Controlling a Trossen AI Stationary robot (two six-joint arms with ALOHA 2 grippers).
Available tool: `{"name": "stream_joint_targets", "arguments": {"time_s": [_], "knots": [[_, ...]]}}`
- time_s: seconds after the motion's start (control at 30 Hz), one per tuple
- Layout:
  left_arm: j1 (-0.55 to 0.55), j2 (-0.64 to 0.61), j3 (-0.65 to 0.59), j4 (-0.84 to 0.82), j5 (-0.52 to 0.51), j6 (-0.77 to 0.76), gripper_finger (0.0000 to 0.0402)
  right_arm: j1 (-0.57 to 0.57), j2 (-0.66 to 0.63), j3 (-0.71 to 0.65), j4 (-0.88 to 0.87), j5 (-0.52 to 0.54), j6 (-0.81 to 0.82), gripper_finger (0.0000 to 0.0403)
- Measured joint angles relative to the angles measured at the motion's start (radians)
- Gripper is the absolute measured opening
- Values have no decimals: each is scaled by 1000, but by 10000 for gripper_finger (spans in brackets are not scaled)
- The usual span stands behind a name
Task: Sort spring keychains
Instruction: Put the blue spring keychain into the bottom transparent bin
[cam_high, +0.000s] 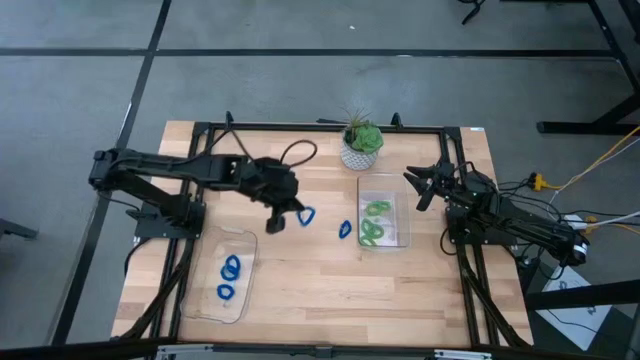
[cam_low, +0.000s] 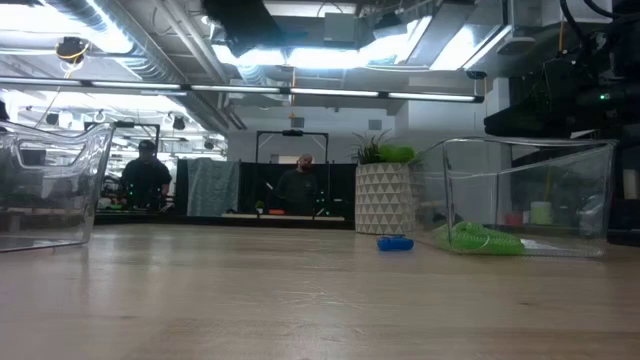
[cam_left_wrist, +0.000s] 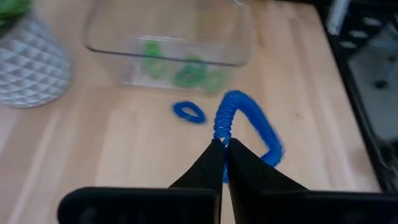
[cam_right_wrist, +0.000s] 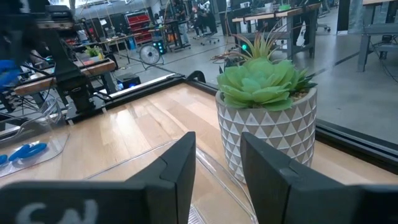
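My left gripper (cam_high: 285, 208) is near the table's middle, shut on a blue spring keychain (cam_left_wrist: 247, 119). A second blue keychain (cam_high: 344, 231) lies on the wood between it and the right clear tray (cam_high: 400, 236); it also shows in the low view (cam_low: 395, 242). That tray holds several green keychains (cam_high: 375, 222). The left clear tray (cam_high: 243, 292) holds three blue keychains (cam_high: 229, 278). My right gripper (cam_high: 424, 186) is open and empty at the right tray's far right corner, facing the potted plant (cam_right_wrist: 264, 112). My left gripper pinches the blue keychain's coil at one spot on the loop (cam_left_wrist: 221, 134) between its two shut fingertips. The rest of the loop reaches out beyond the tips. In the low view no held keychain shows on the tabletop, so it seems lifted clear.
A green plant in a white patterned pot (cam_high: 361, 146) stands at the far edge, behind the right tray. A black frame (cam_high: 320, 127) rims the table. Bare wood lies between the two trays and along the near edge. People show in the room beyond the table (cam_low: 300, 185).
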Motion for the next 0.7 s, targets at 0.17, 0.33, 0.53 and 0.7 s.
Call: {"name": "stream_joint_targets", "arguments": {"time_s": [0.17,0.33,0.53,0.7], "knots": [[-96,-50,0,-80,1,42,6,0,0,0,0,0,0,126],[-195,-96,0,-124,1,45,4,0,0,0,0,0,0,126],[-320,-141,0,-133,18,53,6,0,0,0,0,0,0,126],[-430,-173,0,-134,45,42,5,0,0,0,0,0,0,126]]}}
